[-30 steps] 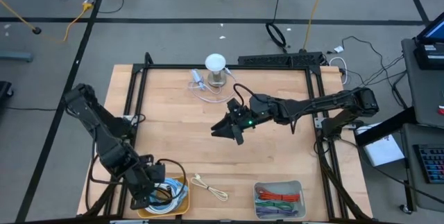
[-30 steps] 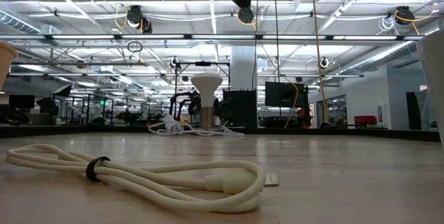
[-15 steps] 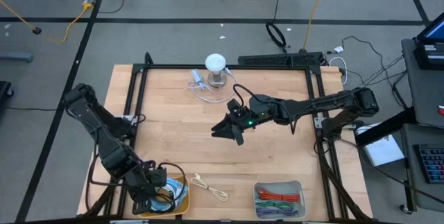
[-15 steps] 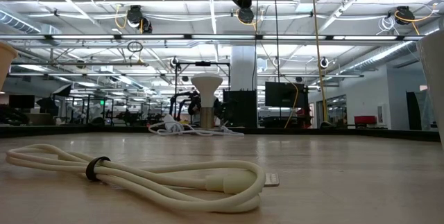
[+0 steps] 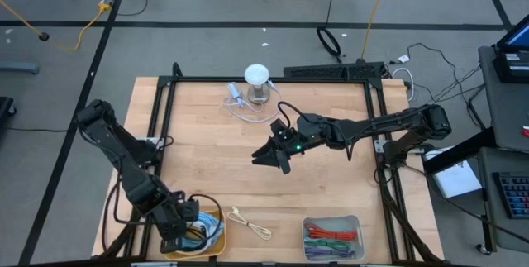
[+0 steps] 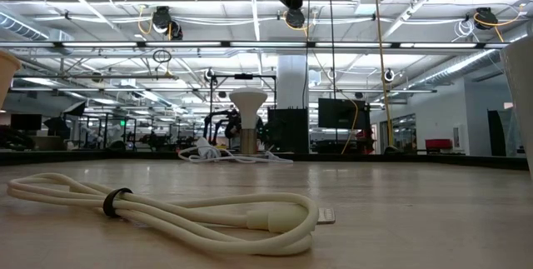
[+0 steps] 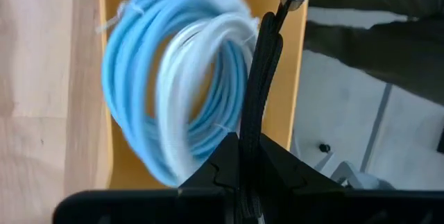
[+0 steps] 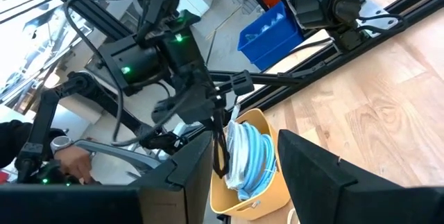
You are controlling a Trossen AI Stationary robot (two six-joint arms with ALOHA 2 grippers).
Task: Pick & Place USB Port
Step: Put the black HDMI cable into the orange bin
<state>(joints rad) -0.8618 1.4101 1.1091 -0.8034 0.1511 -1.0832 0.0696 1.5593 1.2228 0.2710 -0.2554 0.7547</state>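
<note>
Left gripper (image 5: 183, 232) sits over the yellow rectangular bin (image 5: 216, 218) at the 7 o'clock corner of the wooden surface (image 5: 215, 159), fingers pressed together on a black cable (image 7: 258, 99) above coiled blue and white cables (image 7: 173, 92). Right gripper (image 5: 266, 156) hovers at centre, fingers spread. A cream coiled USB cable (image 5: 250, 223) lies at 6 o'clock, just beside the bin.
</note>
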